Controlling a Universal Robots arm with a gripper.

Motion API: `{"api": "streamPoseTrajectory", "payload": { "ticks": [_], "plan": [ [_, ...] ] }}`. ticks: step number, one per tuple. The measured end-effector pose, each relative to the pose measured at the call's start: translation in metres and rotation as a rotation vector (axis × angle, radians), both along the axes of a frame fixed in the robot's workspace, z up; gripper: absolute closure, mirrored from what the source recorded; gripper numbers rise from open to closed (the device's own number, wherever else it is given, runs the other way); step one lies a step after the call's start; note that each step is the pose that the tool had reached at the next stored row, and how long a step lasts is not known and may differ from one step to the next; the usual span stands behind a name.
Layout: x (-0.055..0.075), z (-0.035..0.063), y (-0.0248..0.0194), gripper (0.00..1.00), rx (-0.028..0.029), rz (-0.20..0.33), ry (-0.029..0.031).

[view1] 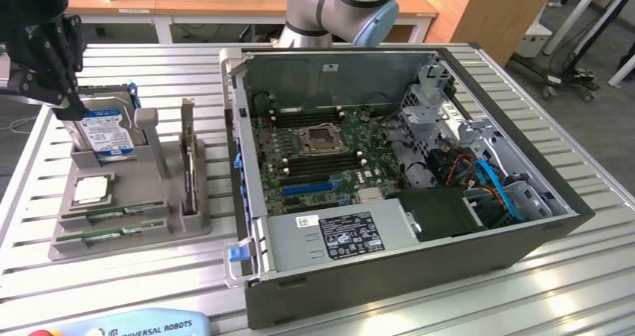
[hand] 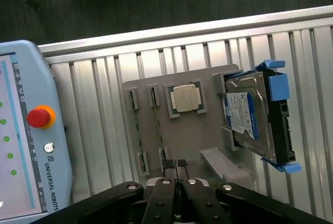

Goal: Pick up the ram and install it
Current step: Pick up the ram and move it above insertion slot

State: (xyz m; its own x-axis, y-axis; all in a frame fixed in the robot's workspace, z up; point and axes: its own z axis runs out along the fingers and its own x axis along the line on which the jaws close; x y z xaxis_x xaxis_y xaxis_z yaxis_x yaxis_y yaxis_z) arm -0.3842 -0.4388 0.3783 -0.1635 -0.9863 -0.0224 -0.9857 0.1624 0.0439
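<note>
While the hand [hand: 177, 163] hangs closed on nothing, two ram sticks [view1: 109, 216] lie at eight o'clock in the exterior view, long axes nine-to-three, beside one processor [view1: 89, 190] and one hard drive [view1: 105, 132].

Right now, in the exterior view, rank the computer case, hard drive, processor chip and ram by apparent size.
1. Computer case.
2. Hard drive.
3. Processor chip and ram: unranked; the ram looks longer but much thinner.

Thin green ram stick [view1: 111, 234] lies in a grey plastic holder [view1: 190, 228], nine o'clock from the open metal computer case [view1: 397, 269].
</note>
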Motion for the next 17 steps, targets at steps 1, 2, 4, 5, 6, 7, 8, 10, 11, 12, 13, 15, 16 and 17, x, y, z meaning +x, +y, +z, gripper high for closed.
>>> {"api": "streamPoseTrajectory", "payload": {
  "ticks": [1,2,4,5,6,7,8,10,11,12,13,15,16,17],
  "plan": [
    [0.0000,-0.0001,0.0000,0.90,0.0001,0.009,0.0000],
    [0.0000,-0.0001,0.0000,0.90,0.0001,0.019,-0.0001],
    [0.0000,-0.0001,0.0000,0.90,0.0001,0.024,-0.0001],
    [0.0000,0.0000,0.0000,0.90,0.0000,0.024,0.0000],
    [0.0000,0.0000,0.0000,0.90,0.0000,0.024,0.0000],
    [0.0000,-0.0001,0.0000,0.90,0.0000,0.024,0.0000],
    [0.0000,-0.0001,0.0000,0.90,0.0000,0.024,0.0000],
    [0.0000,-0.0001,0.0000,0.90,0.0000,0.024,0.0000],
    [0.0000,-0.0001,0.0000,0.90,0.0000,0.024,0.0000],
    [0.0000,-0.0001,0.0000,0.90,0.0000,0.024,0.0000],
    [0.0000,-0.0001,0.0000,0.90,0.0000,0.024,-0.0001],
    [0.0000,-0.0001,0.0000,0.90,0.0000,0.024,0.0000],
    [0.0000,-0.0001,0.0000,0.90,0.0000,0.024,0.0000],
    [0.0000,-0.0001,0.0000,0.90,0.0000,0.024,-0.0001]
  ]
}}
